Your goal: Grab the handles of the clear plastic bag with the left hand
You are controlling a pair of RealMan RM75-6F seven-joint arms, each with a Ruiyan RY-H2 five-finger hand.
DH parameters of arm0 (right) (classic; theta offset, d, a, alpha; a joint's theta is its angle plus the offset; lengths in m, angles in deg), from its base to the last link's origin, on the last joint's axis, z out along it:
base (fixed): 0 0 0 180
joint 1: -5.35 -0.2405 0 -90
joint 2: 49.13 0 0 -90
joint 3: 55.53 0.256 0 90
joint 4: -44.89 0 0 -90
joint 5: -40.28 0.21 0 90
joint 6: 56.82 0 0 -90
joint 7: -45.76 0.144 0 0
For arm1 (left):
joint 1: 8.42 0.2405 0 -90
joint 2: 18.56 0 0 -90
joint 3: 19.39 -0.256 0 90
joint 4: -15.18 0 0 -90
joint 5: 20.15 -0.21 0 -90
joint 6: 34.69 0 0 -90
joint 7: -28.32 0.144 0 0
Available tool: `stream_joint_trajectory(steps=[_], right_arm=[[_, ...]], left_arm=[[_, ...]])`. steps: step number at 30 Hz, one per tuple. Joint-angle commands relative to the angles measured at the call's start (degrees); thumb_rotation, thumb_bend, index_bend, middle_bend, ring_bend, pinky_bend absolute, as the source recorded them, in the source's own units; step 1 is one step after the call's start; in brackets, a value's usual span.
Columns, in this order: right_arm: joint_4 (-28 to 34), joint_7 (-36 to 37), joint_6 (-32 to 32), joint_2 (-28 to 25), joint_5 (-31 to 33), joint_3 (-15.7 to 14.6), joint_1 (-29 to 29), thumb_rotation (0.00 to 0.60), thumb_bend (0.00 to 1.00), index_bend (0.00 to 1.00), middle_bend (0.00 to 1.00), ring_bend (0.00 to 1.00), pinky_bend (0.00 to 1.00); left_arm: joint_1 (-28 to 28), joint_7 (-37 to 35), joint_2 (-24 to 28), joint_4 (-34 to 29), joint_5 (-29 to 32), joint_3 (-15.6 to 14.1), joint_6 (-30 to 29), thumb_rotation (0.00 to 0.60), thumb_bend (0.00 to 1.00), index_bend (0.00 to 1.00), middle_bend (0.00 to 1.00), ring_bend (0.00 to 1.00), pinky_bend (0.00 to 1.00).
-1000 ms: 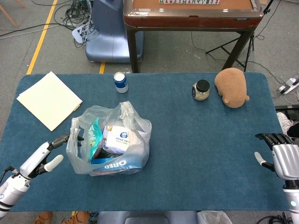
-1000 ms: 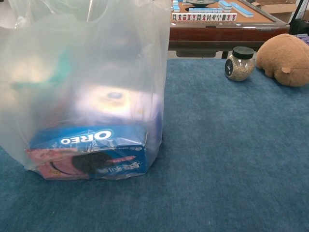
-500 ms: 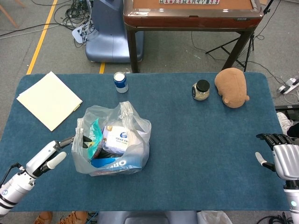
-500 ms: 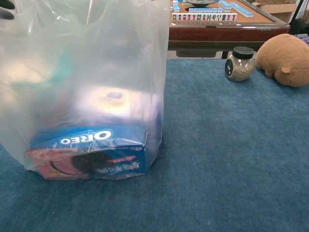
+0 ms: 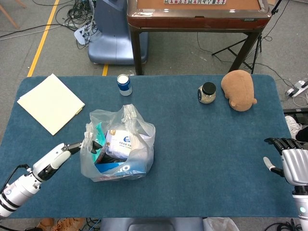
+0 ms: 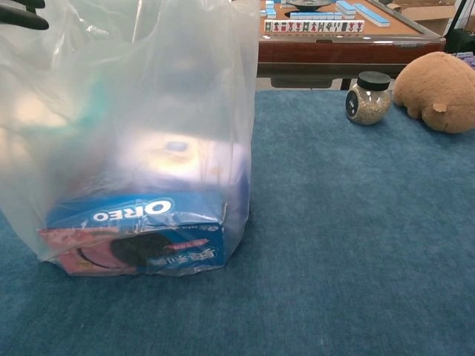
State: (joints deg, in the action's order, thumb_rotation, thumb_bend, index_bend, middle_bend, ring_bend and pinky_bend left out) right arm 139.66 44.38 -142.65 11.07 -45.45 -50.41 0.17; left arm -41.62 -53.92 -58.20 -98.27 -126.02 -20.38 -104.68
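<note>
Clear plastic bag [image 5: 118,149] stands on the blue table [image 5: 207,159], its near-left rim met by the left hand [image 5: 65,153].
Head view shows that hand's dark fingertips [image 5: 95,145] reaching into the bag's mouth; whether they grip a handle I cannot tell. Chest view catches only fingertips at the top-left corner, plus the Oreo box [image 6: 137,237] inside. Right hand [image 5: 288,161] rests far off, fingers apart, holding nothing.
</note>
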Motion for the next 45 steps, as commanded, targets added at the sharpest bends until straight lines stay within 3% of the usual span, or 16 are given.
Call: stream_joint_trajectory(steps=[1, 8, 24, 33, 40, 45], right_arm=[[-0.1, 0.0, 0.1, 0.1, 0.0, 0.0, 0.0, 0.600, 0.27, 0.34, 0.38, 0.30, 0.29], [-0.3, 0.2, 0.1, 0.3, 0.1, 0.2, -0.2, 0.600, 0.27, 0.34, 0.38, 0.30, 0.29], [-0.5, 0.3, 0.1, 0.4, 0.3, 0.2, -0.1, 0.600, 0.27, 0.34, 0.38, 0.30, 0.29], [-0.5, 0.2, -0.1, 0.3, 0.7, 0.3, 0.2, 0.600, 0.27, 0.34, 0.38, 0.30, 0.29], [-0.5, 0.1, 0.1, 0.4, 0.8, 0.3, 0.2, 0.600, 0.27, 0.34, 0.38, 0.30, 0.29], [-0.6, 0.1, 0.3, 0.4, 1.1, 0.3, 0.2, 0.600, 0.27, 0.34, 0.38, 0.30, 0.29]], left_arm=[[-1.4, -4.5, 0.5, 1.1, -2.5, -0.8, -0.7, 0.074, 0.23, 0.35, 0.24, 0.22, 0.10], [-3.2, -12.0, -0.2, 3.7, -4.7, -1.9, -2.5, 0.076, 0.23, 0.35, 0.24, 0.22, 0.13], [-7.2, -15.2, -3.0, 3.8, -0.9, -1.9, 0.5, 0.078, 0.23, 0.33, 0.25, 0.24, 0.17], [-8.5, -14.3, -4.9, 3.9, 2.6, -0.9, 1.9, 0.089, 0.23, 0.32, 0.25, 0.21, 0.28], [-10.2, -17.4, -7.0, 4.6, 4.1, 0.2, 2.9, 0.172, 0.23, 0.32, 0.25, 0.19, 0.32], [-11.3, -17.6, -8.3, 4.8, 5.8, 0.8, 4.7, 0.187, 0.23, 0.31, 0.25, 0.19, 0.32]])
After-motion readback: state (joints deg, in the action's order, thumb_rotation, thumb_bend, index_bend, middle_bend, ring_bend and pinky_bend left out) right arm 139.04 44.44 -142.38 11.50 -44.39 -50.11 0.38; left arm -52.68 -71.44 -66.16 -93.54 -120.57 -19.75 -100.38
